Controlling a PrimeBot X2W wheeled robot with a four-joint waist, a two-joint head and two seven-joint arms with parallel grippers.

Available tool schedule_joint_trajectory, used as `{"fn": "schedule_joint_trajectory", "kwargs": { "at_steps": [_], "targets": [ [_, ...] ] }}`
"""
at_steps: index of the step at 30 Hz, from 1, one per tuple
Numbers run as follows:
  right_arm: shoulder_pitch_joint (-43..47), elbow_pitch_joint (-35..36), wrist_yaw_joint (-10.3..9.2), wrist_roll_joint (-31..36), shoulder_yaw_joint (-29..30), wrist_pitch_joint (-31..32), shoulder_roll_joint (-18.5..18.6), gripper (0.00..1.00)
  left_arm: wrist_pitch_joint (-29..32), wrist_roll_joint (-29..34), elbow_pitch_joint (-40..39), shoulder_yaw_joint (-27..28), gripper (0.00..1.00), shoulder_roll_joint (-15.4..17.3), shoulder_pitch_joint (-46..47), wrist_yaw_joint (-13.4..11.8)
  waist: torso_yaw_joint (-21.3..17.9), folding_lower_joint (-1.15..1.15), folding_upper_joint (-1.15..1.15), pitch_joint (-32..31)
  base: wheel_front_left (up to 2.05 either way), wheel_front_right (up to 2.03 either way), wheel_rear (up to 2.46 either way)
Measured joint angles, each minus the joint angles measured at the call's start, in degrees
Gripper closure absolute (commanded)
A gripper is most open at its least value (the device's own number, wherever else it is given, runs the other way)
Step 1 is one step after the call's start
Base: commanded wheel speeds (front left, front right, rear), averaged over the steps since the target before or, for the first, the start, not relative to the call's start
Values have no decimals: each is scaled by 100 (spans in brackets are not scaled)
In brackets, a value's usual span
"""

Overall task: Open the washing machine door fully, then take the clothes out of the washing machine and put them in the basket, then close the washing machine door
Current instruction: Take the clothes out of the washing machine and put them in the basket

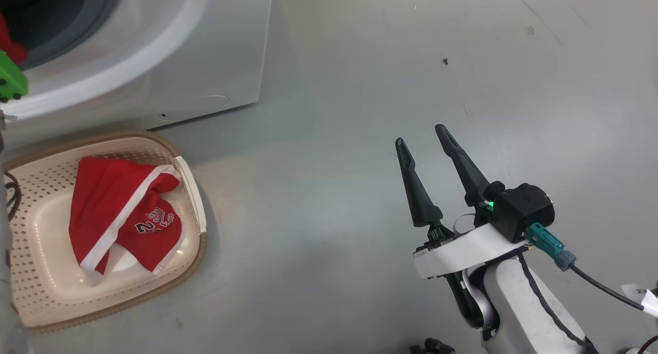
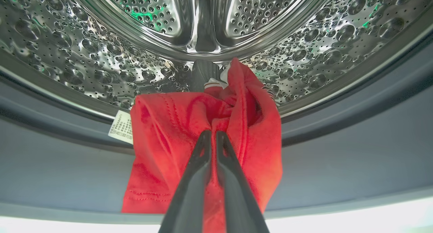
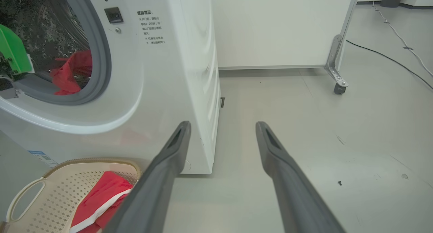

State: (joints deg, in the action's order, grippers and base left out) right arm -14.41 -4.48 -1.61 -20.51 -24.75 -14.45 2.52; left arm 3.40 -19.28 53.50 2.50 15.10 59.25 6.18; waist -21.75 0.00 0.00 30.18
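My left gripper (image 2: 213, 133) is shut on a red garment (image 2: 176, 131) that hangs over the grey seal at the mouth of the washing machine (image 3: 176, 74), with the steel drum (image 2: 101, 57) behind it. The same garment (image 3: 72, 72) shows in the drum opening in the right wrist view. Another piece of the red clothes (image 1: 123, 215), with white trim and dark lettering, lies in the cream basket (image 1: 193, 189) on the floor in front of the machine. My right gripper (image 1: 424, 135) is open and holds nothing, out over bare floor to the right of the basket. The washing machine door is out of view.
A green part (image 1: 11, 81) of my left arm sits at the drum opening. A white wheeled panel (image 3: 338, 87) stands behind the washer, and cables (image 3: 389, 57) trail across the grey floor at the far right. A small dark speck (image 1: 445, 61) lies on the floor.
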Motion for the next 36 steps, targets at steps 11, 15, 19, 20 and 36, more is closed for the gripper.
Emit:
{"fn": "schedule_joint_trajectory", "kwargs": {
  "at_steps": [11,15,19,20,36],
  "targets": [
    [196,-191,99,101,143,0,7,0,-592,-141,164,-7,100,-212,-522,68,328,0,0,-519,0,0,0],
    [257,-256,124,131,203,0,10,0,-813,-141,181,-68,100,-209,-760,70,444,0,0,-722,0,0,0],
    [387,-301,154,140,220,0,10,0,-1015,-141,202,-125,100,-220,-1034,74,551,0,0,-922,0,0,0],
    [422,-310,155,140,230,0,10,0,-1066,-141,208,-149,100,-229,-1103,74,578,0,0,-971,0,0,0],
    [753,-415,270,141,401,0,13,0,-1612,-302,-36,-693,100,-584,-2118,102,958,0,0,-1634,0,0,0]
  ]
}}
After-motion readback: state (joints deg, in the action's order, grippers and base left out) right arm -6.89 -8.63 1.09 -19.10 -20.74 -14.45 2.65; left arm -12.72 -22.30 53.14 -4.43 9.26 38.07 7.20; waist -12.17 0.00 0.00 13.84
